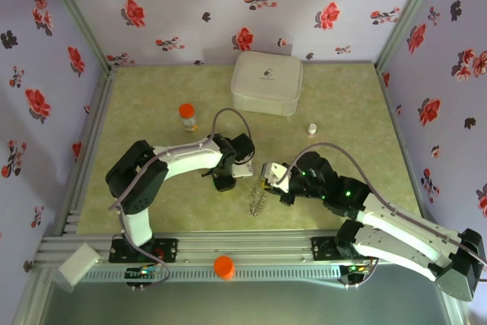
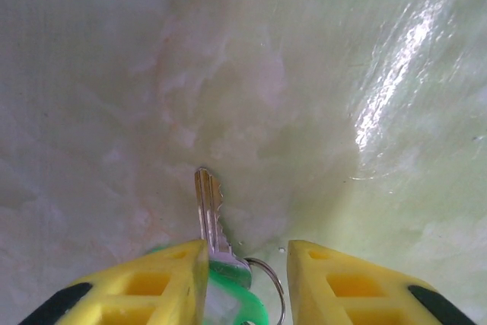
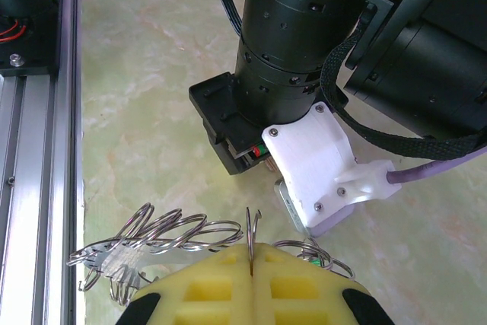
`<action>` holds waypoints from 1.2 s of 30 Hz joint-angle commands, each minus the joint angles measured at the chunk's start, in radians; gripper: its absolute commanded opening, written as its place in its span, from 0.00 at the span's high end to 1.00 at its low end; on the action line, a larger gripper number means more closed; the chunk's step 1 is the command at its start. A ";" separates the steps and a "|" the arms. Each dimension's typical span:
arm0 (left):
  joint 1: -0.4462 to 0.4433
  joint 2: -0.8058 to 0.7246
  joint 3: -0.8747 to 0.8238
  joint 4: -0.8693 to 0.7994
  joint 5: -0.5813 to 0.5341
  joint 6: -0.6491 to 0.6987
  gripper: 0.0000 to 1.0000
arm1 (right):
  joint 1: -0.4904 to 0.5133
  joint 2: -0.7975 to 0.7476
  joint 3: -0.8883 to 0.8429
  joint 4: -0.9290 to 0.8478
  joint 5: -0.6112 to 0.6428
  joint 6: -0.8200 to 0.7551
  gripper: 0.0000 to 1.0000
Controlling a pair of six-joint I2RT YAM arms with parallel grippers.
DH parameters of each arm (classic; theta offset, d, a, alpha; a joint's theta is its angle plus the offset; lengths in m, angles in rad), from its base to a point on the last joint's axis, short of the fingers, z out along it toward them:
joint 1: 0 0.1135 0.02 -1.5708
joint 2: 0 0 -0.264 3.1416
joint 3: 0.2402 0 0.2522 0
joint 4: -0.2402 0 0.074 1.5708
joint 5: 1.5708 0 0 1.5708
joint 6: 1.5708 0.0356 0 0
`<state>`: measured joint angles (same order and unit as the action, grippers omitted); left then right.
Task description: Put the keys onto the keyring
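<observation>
**Ring pinched, key not yet gripped**

We start with the table (image 1: 152,104), where the top view gives us the layout. The two arms meet at its middle, and a bunch of wire rings (image 1: 256,202) hangs just nearer the bases than their tips.

The right wrist view shows what the overhead cannot. The right gripper (image 3: 251,250) has its pads pressed together on one thin upright loop, which we take for the keyring (image 3: 249,222). The bunch sits just beside it, and we cannot tell whether the two are joined.

The left wrist view alone shows the key (image 2: 207,203) lying on the table. Its blade points away and its green head sits between the fingers of the left gripper (image 2: 247,255). The jaws stand partly apart, with one pad at the head and a gap on the other side.

We judge this to be the pick-up step. Next the left jaws must close on the head, lift, and bring the key's small hole to the held loop. That calls for fine alignment.
</observation>
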<state>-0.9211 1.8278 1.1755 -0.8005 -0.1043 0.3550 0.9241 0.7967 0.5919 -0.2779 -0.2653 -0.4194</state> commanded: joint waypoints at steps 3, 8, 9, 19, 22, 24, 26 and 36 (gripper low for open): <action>0.008 -0.013 -0.012 -0.046 -0.010 0.012 0.64 | 0.009 -0.002 0.012 0.014 -0.015 -0.021 1.00; 0.015 -0.009 -0.011 -0.065 0.000 0.018 0.66 | 0.009 -0.001 0.014 0.011 -0.018 -0.022 1.00; 0.015 -0.009 -0.011 -0.065 0.001 0.019 0.66 | 0.009 -0.001 0.013 0.010 -0.018 -0.022 1.00; 0.020 -0.013 -0.004 -0.073 -0.010 0.022 0.86 | 0.011 -0.001 0.013 0.008 -0.021 -0.020 1.00; 0.021 -0.027 -0.001 -0.061 -0.027 0.021 0.96 | 0.012 -0.003 0.013 0.007 -0.020 -0.021 1.00; 0.020 -0.047 -0.003 -0.044 -0.040 0.019 1.00 | 0.013 -0.002 0.013 0.006 -0.020 -0.019 1.00; 0.020 -0.071 -0.008 -0.023 -0.058 0.018 1.00 | 0.012 -0.003 0.014 0.005 -0.018 -0.020 1.00; 0.030 -0.195 -0.054 0.086 -0.040 -0.157 1.00 | 0.015 -0.002 0.017 -0.004 -0.015 -0.019 1.00</action>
<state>-0.9043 1.6958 1.1454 -0.7612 -0.1543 0.3099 0.9298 0.7998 0.5919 -0.2874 -0.2657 -0.4198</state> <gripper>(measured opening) 0.054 0.050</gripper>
